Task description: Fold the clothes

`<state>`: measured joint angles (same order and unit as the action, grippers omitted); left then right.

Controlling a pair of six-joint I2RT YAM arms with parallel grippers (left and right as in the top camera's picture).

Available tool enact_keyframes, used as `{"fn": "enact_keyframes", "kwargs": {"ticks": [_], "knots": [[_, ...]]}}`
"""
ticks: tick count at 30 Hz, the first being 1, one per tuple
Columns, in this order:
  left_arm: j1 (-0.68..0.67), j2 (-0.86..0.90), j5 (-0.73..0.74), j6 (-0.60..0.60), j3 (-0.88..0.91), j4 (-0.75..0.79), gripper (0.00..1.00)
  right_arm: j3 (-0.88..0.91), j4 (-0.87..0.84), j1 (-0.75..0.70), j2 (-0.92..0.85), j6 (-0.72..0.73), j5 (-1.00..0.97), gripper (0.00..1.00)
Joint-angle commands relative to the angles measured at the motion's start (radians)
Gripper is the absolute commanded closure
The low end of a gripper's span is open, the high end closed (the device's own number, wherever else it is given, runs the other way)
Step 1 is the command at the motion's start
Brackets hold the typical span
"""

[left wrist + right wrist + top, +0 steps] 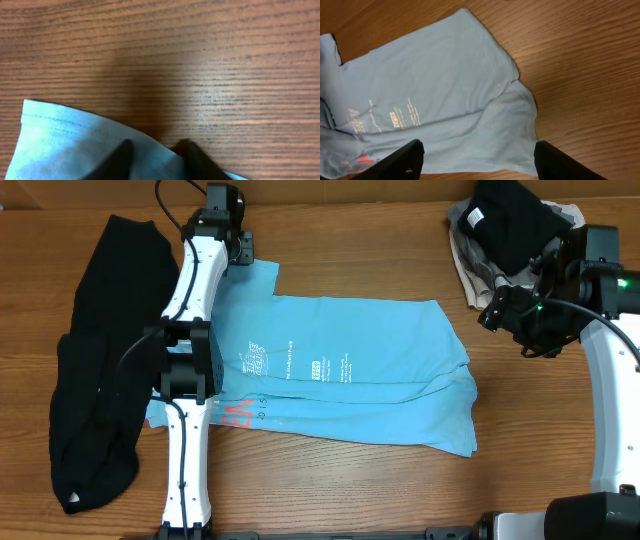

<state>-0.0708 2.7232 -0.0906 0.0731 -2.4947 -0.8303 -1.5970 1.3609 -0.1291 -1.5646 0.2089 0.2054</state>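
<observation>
Wooden desk: one blue T-shirt, one black garment, one dark pile; left pincer straddles shirt edge, grip unclear; right pincer open.

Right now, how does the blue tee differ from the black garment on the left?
The blue tee is light blue with white print; the black garment is plain black. The blue tee lies spread flat mid-table; the black garment lies rumpled in a long strip at the left. Both rest on the wood table.
</observation>
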Motion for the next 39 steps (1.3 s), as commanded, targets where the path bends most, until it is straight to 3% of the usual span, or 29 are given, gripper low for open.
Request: {"fn": "enact_keyframes", "kwargs": {"ticks": [1, 5, 6, 19, 26, 39], "knots": [[0.002, 0.042, -0.013, -0.014, -0.011, -0.037, 0.75, 0.0, -0.023, 0.011, -0.005, 0.0, -0.003, 0.28], [0.002, 0.023, -0.013, -0.014, -0.011, -0.095, 0.95, 0.021, -0.048, 0.024, -0.018, 0.0, -0.002, 0.29], [0.002, 0.021, -0.013, -0.014, -0.012, -0.111, 0.96, 0.027, -0.054, 0.027, -0.023, 0.0, -0.003, 0.29], [0.005, -0.097, -0.023, -0.013, -0.147, -0.344, 0.96, 0.027, -0.221, 0.109, -0.21, -0.028, -0.051, 0.35], [0.003, -0.201, -0.012, 0.003, -0.154, -0.395, 0.96, 0.027, -0.377, 0.152, -0.357, -0.027, -0.153, 0.34], [0.003, -0.317, -0.013, 0.018, -0.154, -0.484, 0.96, 0.027, -0.548, 0.152, -0.565, -0.028, -0.153, 0.38]]}}
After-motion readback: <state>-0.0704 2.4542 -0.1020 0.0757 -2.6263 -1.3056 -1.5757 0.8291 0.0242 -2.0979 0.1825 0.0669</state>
